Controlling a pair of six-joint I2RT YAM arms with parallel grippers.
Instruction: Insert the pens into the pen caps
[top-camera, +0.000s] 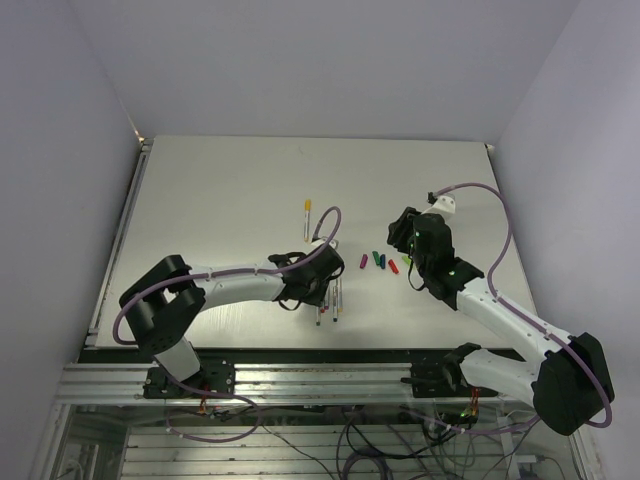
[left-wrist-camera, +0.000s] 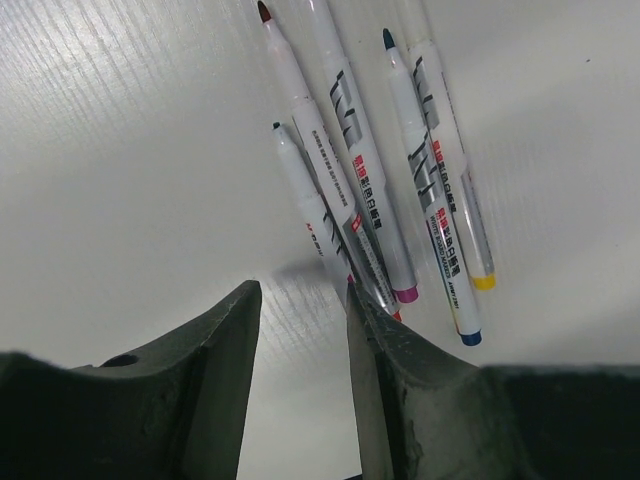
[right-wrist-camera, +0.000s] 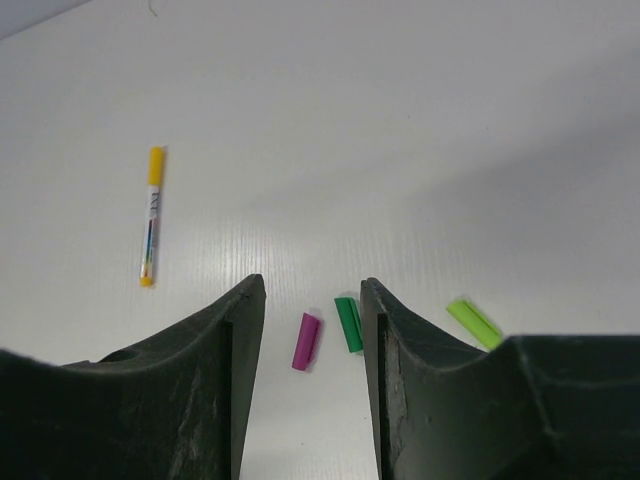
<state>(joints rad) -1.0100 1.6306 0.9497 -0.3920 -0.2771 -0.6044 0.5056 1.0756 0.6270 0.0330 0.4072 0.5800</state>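
The left hand (left-wrist-camera: 300, 290) stands part open, gripping nothing, with bare bench (top-camera: 220, 190) showing between its fingers. Five uncapped pens (left-wrist-camera: 350, 130) fan out just beyond one fingertip. The right hand (right-wrist-camera: 310, 285) is likewise part open and empty, over a purple cap (right-wrist-camera: 306, 341) and a dark green cap (right-wrist-camera: 348, 324). A light green cap (right-wrist-camera: 474, 323) lies to the side, and a yellow-capped pen (right-wrist-camera: 151, 215) lies well apart. The bench is matt white with a fine grain, enclosed by pale walls (top-camera: 300, 60).

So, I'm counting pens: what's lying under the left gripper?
Five uncapped pens fan out on the table below the left gripper. Pink, yellow and blue ends show; the nearest pen's end runs out of sight behind one finger.
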